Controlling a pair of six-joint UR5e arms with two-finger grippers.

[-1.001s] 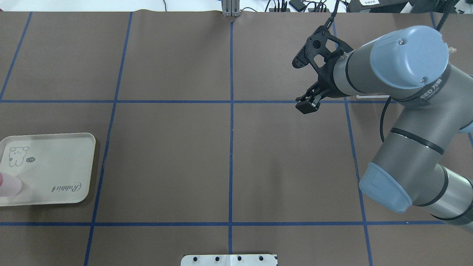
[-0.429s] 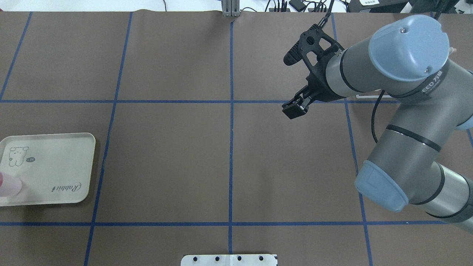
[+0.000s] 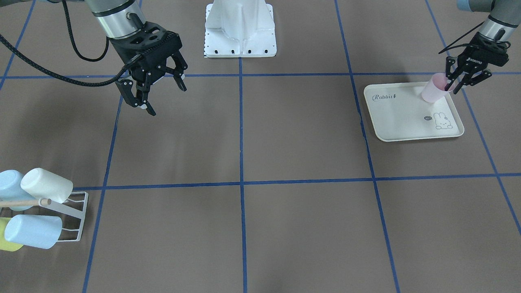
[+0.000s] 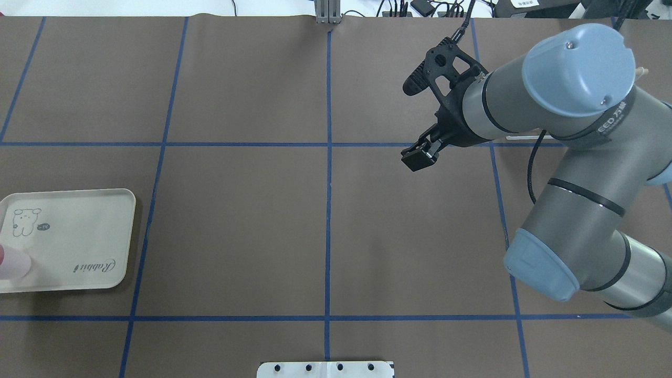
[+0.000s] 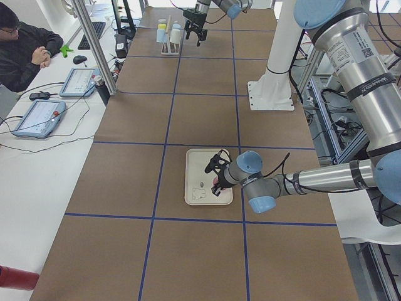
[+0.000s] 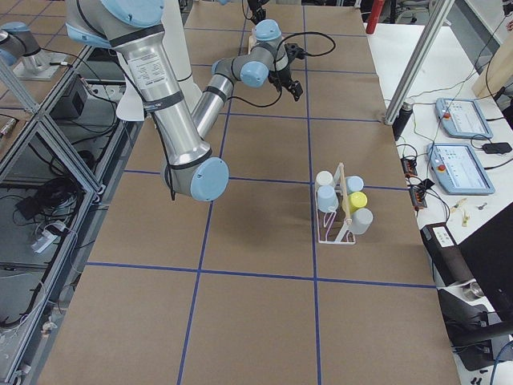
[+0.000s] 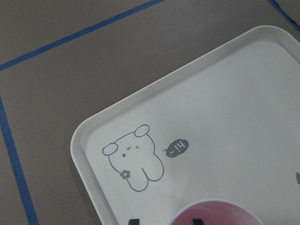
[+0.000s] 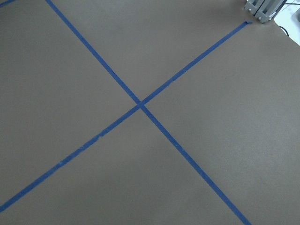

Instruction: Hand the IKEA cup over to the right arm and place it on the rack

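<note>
Right hand (image 3: 165,99) slides centreward, splayed and empty.
Left hand (image 3: 455,84) straddles your pink cup (image 3: 432,91), grip unclear; handover and rack (image 3: 77,211) remain.

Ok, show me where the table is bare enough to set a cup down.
Bare: the middle squares between the right gripper and the tray, and the tray's half by the rabbit print. Crowded: the rack, hung with cups, and the tray's corner nearest the robot, where the left gripper sits at the rim of the pink cup.
</note>
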